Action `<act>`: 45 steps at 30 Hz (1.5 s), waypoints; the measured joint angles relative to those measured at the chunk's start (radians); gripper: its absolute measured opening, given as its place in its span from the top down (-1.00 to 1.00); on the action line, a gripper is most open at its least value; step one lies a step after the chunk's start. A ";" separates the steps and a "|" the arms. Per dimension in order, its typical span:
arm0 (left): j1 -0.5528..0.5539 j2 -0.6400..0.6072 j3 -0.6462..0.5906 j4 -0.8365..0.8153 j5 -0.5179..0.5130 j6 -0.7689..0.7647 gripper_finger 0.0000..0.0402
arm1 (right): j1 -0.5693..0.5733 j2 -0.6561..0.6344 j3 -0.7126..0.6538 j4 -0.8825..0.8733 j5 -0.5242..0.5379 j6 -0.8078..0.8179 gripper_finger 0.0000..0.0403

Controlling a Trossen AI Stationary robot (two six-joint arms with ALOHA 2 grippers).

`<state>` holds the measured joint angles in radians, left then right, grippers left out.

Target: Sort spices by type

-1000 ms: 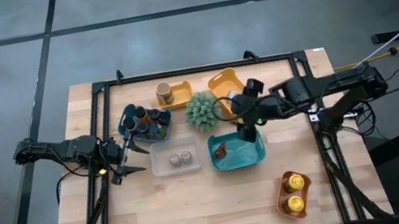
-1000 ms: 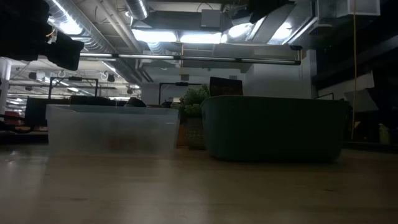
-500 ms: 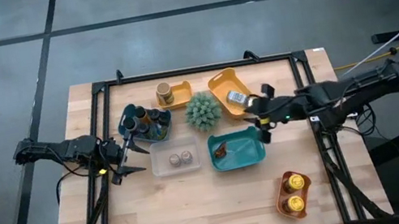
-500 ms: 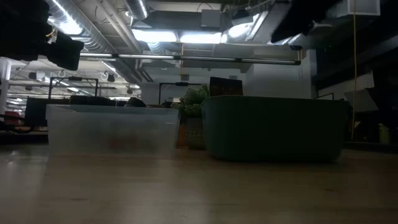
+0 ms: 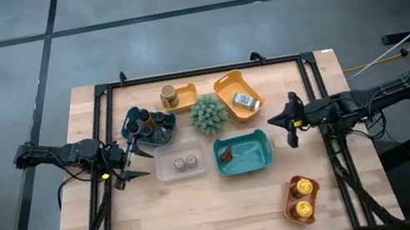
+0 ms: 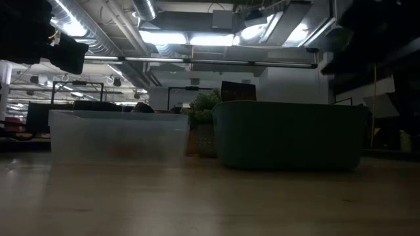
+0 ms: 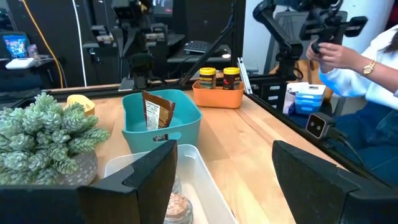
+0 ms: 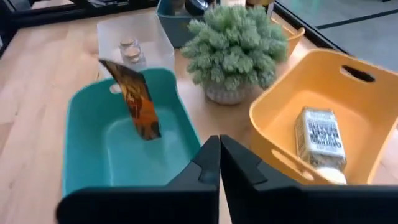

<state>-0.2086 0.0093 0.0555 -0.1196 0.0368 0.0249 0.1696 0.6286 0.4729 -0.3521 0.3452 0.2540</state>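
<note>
My right gripper (image 5: 276, 123) (image 8: 219, 163) hovers shut and empty just right of the teal tray (image 5: 257, 159), where an amber packet (image 8: 135, 99) leans on the wall. A white-blue spice jar lies flat in the yellow tray (image 5: 226, 88). My left gripper (image 5: 138, 161) (image 7: 230, 186) waits open beside the clear tray (image 5: 166, 172), which holds two small glass jars. Dark-capped jars (image 5: 142, 124) stand in the blue tray, a tan jar (image 5: 170, 97) in an orange tray, and yellow-lidded jars (image 5: 302, 197) in another orange tray near the front right.
A green spiky plant (image 5: 207, 114) in a pot stands between the trays at mid table. A black frame (image 5: 197, 72) runs along the table's far and side edges. Bare wood lies along the near edge. A person (image 7: 354, 68) sits beyond the table's right side.
My right gripper has drawn back from over the yellow and teal trays toward the table's right edge. The white-blue spice jar, first hidden under the arm, now shows lying in the yellow tray.
</note>
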 joint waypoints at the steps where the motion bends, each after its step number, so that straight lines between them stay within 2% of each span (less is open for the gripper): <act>1: 0.000 0.000 0.000 0.000 0.000 0.002 -0.25 | 0.000 -0.034 -0.021 -0.007 -0.001 0.003 0.92; 13: 0.000 0.000 0.000 0.000 0.000 0.003 -0.25 | 0.000 -0.410 -0.238 0.015 -0.052 0.011 0.95; 24: 0.000 0.000 0.000 0.000 0.000 0.003 -0.25 | 0.000 -0.619 -0.366 0.071 -0.124 -0.003 0.97; 34: 0.000 0.000 0.000 0.000 0.000 0.000 -0.25 | 0.000 -0.625 -0.378 0.128 -0.288 -0.077 0.98; 38: 0.000 0.000 0.000 0.000 0.000 0.003 -0.25 | 0.000 -0.625 -0.380 0.158 -0.293 -0.079 0.97; 45: 0.000 0.000 0.000 0.000 0.000 0.001 -0.25 | 0.000 -0.624 -0.446 0.345 -0.294 -0.080 0.98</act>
<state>-0.2088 0.0093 0.0555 -0.1195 0.0368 0.0255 0.1696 0.0050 0.0265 -0.0074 0.0509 0.1741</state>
